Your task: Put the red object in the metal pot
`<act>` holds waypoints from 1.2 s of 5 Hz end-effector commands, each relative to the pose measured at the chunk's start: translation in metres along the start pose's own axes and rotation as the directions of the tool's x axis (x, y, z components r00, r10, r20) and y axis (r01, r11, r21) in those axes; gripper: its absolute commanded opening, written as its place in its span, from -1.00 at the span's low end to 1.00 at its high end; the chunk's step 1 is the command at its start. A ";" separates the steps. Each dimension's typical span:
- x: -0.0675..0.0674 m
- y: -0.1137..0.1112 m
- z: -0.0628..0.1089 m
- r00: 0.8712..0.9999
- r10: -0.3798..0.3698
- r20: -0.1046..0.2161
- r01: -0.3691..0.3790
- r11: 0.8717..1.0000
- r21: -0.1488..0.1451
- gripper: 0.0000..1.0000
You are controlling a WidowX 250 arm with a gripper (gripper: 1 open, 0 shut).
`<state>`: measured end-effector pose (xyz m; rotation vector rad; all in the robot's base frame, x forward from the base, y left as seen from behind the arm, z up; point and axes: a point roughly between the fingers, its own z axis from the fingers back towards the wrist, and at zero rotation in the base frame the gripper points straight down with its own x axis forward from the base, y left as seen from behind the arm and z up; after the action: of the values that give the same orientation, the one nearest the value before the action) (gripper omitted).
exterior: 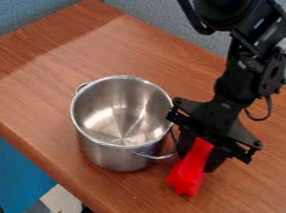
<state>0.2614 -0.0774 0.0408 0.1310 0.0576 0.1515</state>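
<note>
The red object (pixel 190 172) is a bright red plastic bar standing nearly upright on the wooden table, just right of the metal pot. My gripper (pixel 204 148) points straight down and is shut on the bar's upper end, which is hidden between the black fingers. The bar's lower end rests at or just above the tabletop near the front edge. The metal pot (pixel 127 122) is a shiny round steel pot with nothing inside it; its right loop handle sits close to my gripper.
The wooden table (pixel 59 51) stretches to the left and back, and its front edge runs diagonally just below the pot and the bar. A blue wall stands behind the table. The black arm (pixel 255 55) rises to the upper right.
</note>
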 end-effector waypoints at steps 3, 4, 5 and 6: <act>0.010 0.012 0.023 0.998 0.028 0.063 -0.027 1.000 -0.016 -1.00; 0.011 0.014 0.024 0.998 0.031 0.062 -0.031 0.999 -0.012 -1.00; 0.011 0.015 0.026 0.998 0.031 0.061 -0.030 1.000 -0.007 -1.00; 0.012 0.016 0.029 0.998 0.030 0.062 -0.030 1.000 -0.001 -1.00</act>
<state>0.2610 -0.0668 0.0484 0.1573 0.0771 0.1723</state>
